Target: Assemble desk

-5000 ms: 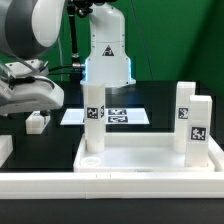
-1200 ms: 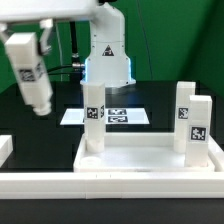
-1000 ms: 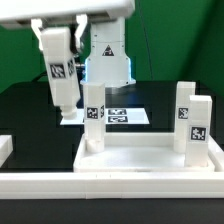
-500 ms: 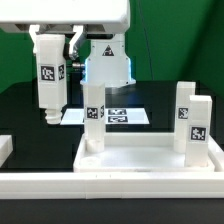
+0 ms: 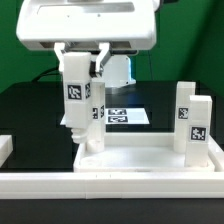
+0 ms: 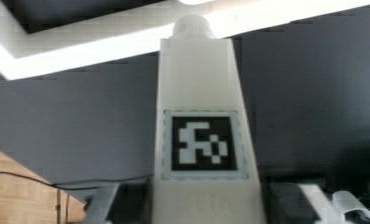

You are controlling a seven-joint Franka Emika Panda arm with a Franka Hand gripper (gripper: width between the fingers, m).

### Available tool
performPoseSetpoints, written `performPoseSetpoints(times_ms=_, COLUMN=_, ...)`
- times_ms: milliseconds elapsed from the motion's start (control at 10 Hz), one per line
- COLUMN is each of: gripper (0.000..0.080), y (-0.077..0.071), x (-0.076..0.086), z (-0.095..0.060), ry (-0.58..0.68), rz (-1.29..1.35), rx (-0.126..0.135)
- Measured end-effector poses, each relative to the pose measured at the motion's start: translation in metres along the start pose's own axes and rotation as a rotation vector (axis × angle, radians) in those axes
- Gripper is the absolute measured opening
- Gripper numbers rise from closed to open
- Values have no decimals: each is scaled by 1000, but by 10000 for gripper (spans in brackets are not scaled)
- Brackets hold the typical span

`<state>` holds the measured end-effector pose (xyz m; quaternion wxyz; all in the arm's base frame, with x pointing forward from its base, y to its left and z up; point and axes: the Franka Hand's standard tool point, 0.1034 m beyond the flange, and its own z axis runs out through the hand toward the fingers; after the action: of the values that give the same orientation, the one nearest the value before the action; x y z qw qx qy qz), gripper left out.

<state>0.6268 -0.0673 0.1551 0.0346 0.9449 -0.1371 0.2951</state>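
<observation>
1. The held leg (image 5: 76, 98) is white and carries a square tag with a black-and-white blocky pattern; the wrist view shows the same leg (image 6: 203, 120), its black tag bearing a white figure inside a white border.
2. The panel (image 5: 130, 160) is plain white all over.
3. The leg at the panel's 10 o'clock corner (image 5: 95, 118) is white, with a black-and-white tag.
4. The two legs at 2 and 4 o'clock (image 5: 191, 122) are white, with the same kind of tag.
5. The marker board (image 5: 125, 116) is white, printed with black tags.
6. The table (image 5: 30, 115) is black.
7. The backdrop (image 5: 190, 40) is green.
8. The gripper (image 5: 85, 52) is white.
</observation>
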Motion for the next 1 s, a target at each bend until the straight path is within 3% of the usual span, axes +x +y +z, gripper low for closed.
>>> performPoseSetpoints(times_ms=400, gripper=291, y=0, x=-12, z=9, ry=-22, rz=-8, rx=-7)
performPoseSetpoints(times_ms=1000, gripper=291, y=-11, x=-29, z=19, ry=-32, rz=-32, rx=-6)
